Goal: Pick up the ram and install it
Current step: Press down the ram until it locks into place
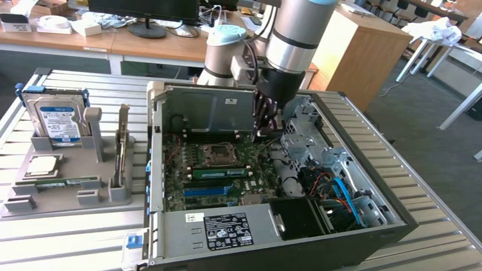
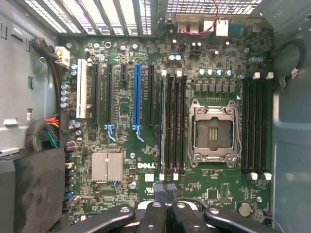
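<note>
A ram (image 1: 218,171), a long thin green stick, stands in a memory slot on the motherboard (image 1: 188,195) between the empty processor socket (image 1: 218,151) and a blue slot. In the wrist view the ram (image 2: 163,121) shows edge-on as a pale line in the slot row. My gripper (image 1: 265,134) hangs inside the open case, above the board and near one end of those slots. Its fingertips (image 2: 165,194) are pressed together with nothing between them. Another thin green stick (image 1: 60,182) lies flat on the grey holder at the exterior view's left.
The grey holder (image 1: 19,204) also carries a hard drive (image 1: 56,121), a square silver chip (image 1: 42,165) and an upright card (image 1: 121,152). Case walls, a drive cage (image 1: 309,135), cables (image 1: 339,192) and the power supply (image 1: 218,228) ring the board.
</note>
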`<state>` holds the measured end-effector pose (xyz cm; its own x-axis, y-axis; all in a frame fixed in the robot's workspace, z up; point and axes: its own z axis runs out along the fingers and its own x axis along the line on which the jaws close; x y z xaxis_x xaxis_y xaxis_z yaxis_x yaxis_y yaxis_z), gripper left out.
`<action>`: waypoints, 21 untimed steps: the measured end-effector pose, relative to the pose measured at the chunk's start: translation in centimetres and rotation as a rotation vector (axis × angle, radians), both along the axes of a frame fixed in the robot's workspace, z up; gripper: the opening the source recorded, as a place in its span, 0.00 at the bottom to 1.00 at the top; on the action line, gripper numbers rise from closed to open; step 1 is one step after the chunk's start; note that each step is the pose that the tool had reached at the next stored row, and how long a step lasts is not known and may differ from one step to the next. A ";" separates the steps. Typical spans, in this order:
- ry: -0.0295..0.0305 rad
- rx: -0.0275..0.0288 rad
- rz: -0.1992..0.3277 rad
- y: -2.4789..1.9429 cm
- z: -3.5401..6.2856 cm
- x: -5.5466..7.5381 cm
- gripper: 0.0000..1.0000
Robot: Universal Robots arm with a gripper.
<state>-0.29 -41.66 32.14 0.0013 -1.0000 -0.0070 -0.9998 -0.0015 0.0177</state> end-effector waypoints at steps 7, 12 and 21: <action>0.0000 0.0000 0.000 0.00 -0.73 0.0 0.10; 0.0000 0.0000 0.000 0.00 -1.18 0.0 0.10; 0.0000 0.0000 0.000 0.00 -2.00 0.0 0.10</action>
